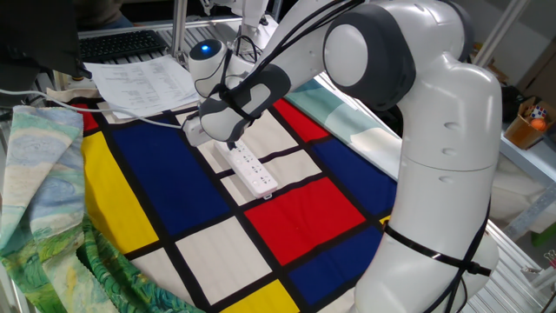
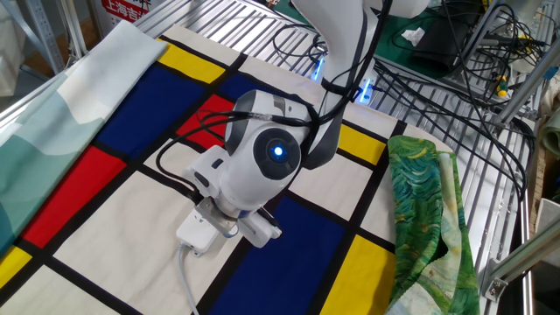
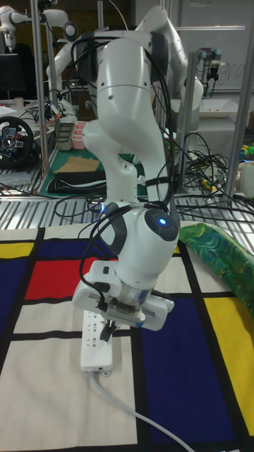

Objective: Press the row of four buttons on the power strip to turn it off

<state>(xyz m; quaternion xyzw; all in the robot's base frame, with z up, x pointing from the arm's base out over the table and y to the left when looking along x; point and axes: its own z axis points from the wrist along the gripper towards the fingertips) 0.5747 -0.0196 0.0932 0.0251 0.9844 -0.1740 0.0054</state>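
Note:
The white power strip point(image 1: 254, 171) lies diagonally on the colour-block cloth point(image 1: 148, 191), its cable end towards the papers. Small dark marks run along its top; the four buttons are too tiny to tell apart. My gripper point(image 1: 232, 148) points down onto the strip's half nearer the cable, its dark tips on the top face. In the tall fixed view the gripper point(image 3: 107, 329) shows as one narrow dark tip with no gap, over the power strip point(image 3: 94, 342). From the other side my wrist hides the fingers; only the power strip's end point(image 2: 199, 233) and the white cable point(image 2: 185, 273) show.
A stack of papers point(image 1: 143, 83) and a keyboard point(image 1: 122, 43) lie beyond the strip. Green patterned cloth point(image 1: 39, 183) is heaped beside the mat, and the same green patterned cloth point(image 2: 429, 206) drapes over the wire rack. Black cables point(image 2: 420, 83) cross the rack.

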